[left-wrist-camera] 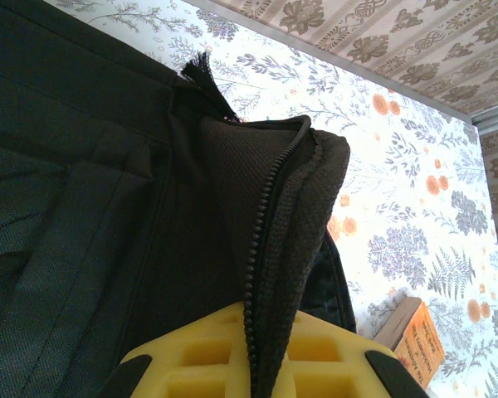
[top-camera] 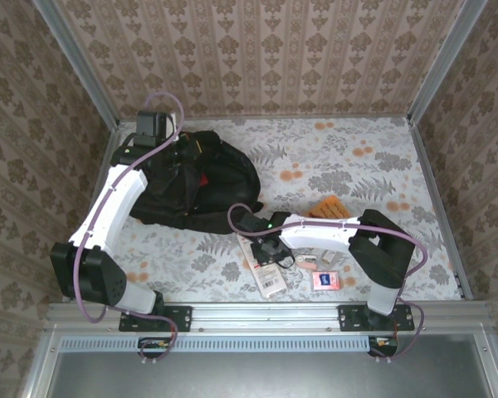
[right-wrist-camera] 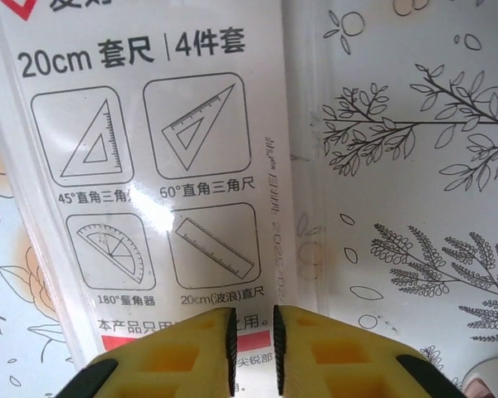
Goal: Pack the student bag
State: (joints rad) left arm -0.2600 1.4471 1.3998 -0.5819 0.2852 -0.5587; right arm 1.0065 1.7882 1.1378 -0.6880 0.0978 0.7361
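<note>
Pinching the zippered edge of the large black soft fabric backpack (top-camera: 212, 186), my left gripper (left-wrist-camera: 266, 365) is clamped on it. The bag slumps at the far left of the floral-print table (top-camera: 357, 166), its inside too dark to read. My right gripper (right-wrist-camera: 251, 340) hangs over a clear plastic ruler-set package (right-wrist-camera: 149, 166), jaws nearly together; I cannot tell whether they grip it.

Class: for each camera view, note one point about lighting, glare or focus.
Top external: even light, only soft shadows on the table. Left wrist: the student bag is dark and loses detail beside the bright table. Right wrist: a glare patch sits on the ruler pack, though its print stays sharp.
</note>
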